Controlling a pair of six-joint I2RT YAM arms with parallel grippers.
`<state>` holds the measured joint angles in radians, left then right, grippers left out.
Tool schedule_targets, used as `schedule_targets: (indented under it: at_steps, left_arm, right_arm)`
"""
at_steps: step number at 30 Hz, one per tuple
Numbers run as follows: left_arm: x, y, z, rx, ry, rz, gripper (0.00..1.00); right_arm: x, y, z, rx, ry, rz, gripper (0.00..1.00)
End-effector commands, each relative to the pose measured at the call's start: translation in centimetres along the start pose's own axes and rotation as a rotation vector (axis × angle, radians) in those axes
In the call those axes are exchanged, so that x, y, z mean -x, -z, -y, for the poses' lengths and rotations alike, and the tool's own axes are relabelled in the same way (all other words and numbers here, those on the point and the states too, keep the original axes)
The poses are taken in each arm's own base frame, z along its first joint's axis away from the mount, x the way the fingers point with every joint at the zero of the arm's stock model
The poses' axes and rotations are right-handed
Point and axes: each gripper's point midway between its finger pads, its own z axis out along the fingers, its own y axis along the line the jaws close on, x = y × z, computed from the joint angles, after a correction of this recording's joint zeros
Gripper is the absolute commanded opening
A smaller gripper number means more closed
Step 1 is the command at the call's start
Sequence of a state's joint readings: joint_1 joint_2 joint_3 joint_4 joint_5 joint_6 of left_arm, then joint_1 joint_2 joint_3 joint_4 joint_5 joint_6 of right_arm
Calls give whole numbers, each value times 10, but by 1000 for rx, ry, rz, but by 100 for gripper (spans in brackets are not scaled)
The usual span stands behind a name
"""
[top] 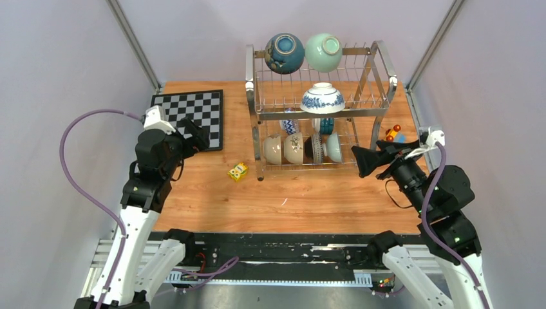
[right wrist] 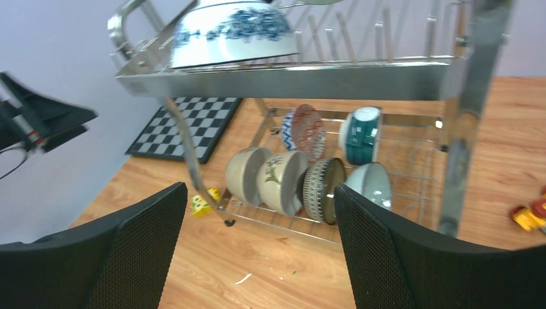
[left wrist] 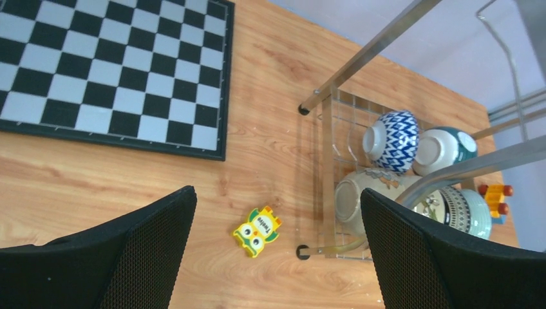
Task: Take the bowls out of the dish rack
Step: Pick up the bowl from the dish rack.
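The dish rack (top: 335, 113) stands at the back middle of the table. A dark blue bowl (top: 284, 53) and a mint green bowl (top: 323, 52) lean at its top, and a white blue-patterned bowl (top: 322, 98) sits upside down on the upper tier. Several bowls stand on edge in the lower tier, among them a cream one (right wrist: 246, 174) and a dark-rimmed one (right wrist: 324, 189). My right gripper (top: 362, 159) hangs open and empty just right of the lower tier, facing these bowls. My left gripper (top: 197, 135) is open and empty over the chessboard's near right corner.
A black-and-white chessboard (top: 201, 109) lies at the back left. A small yellow owl block (top: 237, 171) rests by the rack's front left foot. A red and yellow toy car (top: 393, 134) sits right of the rack. Grey walls close in on both sides.
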<state>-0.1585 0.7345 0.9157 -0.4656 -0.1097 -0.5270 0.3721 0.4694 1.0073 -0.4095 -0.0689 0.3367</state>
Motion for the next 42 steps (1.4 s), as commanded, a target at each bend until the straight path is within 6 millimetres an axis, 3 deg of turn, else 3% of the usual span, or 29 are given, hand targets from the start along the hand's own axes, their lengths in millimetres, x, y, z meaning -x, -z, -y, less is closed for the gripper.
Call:
schedule_targets:
  at_steps: [1, 7, 11, 15, 21, 23, 27, 32, 37, 42]
  left_arm:
    - [5, -2, 16, -95, 2, 30, 100]
    - [20, 1, 41, -208, 36, 68, 100]
    - [25, 2, 60, -309, 15, 77, 100]
    - [8, -4, 66, -380, 16, 58, 100]
    - [-24, -5, 59, -414, 41, 17, 100]
    - [-37, -6, 53, -407, 49, -5, 100]
    - [-62, -7, 47, -404, 60, -50, 100]
    - [-74, -5, 44, -400, 62, -90, 100]
    - [-80, -2, 39, -378, 85, -107, 100]
    - [-98, -7, 35, -376, 170, -141, 100]
  right_arm:
    - [14, 7, -48, 254, 20, 8, 88]
    - [-15, 3, -62, 354, -61, -50, 90]
    - [-42, 3, -86, 519, -240, -104, 88]
    - [-40, 3, -89, 546, -320, -63, 85]
    - [-58, -8, -73, 442, -320, -119, 80]
    - [-52, -13, -70, 427, -357, -72, 79]
    - [-15, -16, -75, 481, -451, 116, 79]
    - [23, -26, -80, 506, -545, 223, 76]
    - [33, -42, -76, 478, -730, 234, 74]
    - [44, -49, -78, 464, -766, 243, 75]
